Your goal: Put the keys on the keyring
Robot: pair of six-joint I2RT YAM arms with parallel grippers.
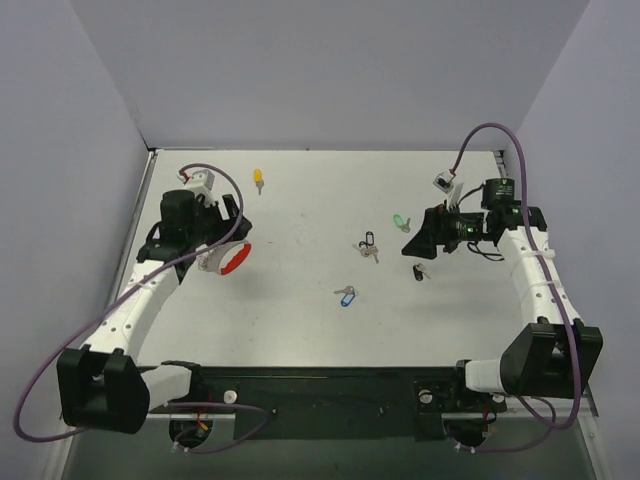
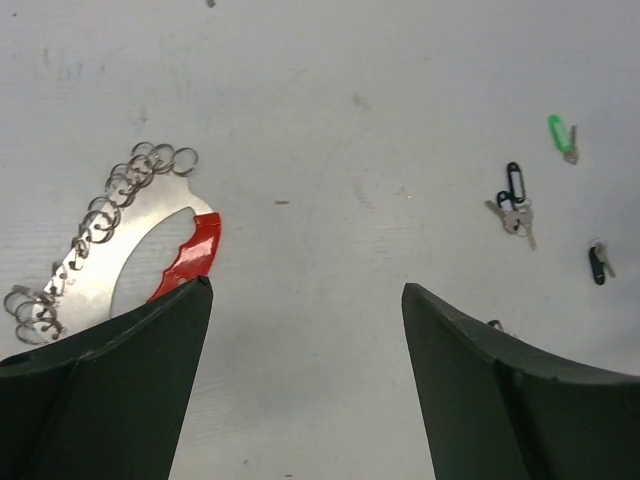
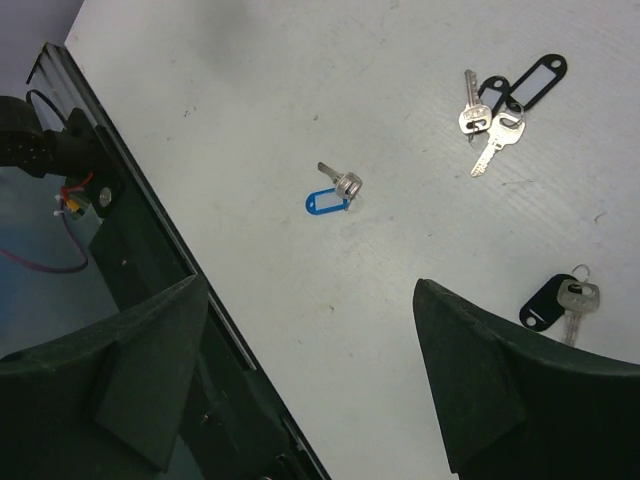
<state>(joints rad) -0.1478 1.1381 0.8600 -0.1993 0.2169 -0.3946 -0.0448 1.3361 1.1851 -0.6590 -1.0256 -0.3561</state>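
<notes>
Dark green plastic fingers [image 2: 120, 380] of the left gripper [image 2: 307, 290] stand wide apart over the white table [image 2: 330, 120], with nothing between them and nothing touched. The keyring [image 2: 135, 225] lies flat just ahead of 1 finger, partly hidden behind its tip. It is a silver crescent with a red section [image 2: 195, 252] nearest the gap and a string of small split rings [image 2: 150, 160] along its outer edge. Well ahead, off to the other finger's side, lie a green-tagged key [image 2: 560, 135], a bunch of 2 keys [image 2: 513, 200] with black tags, and 1 more black-tagged key [image 2: 598, 262].

The right gripper [image 3: 310, 290] is also spread wide and holds nothing. Ahead of its gap, apart from both fingers, lies a blue-tagged key [image 3: 330, 197]. The single black-tagged key sits just beside 1 fingertip; the two do not touch. The bunch of 2 lies farther ahead on that same side. In the top view, a yellow-tagged key [image 1: 258, 179] lies beyond the left gripper, well apart from the other keys.
</notes>
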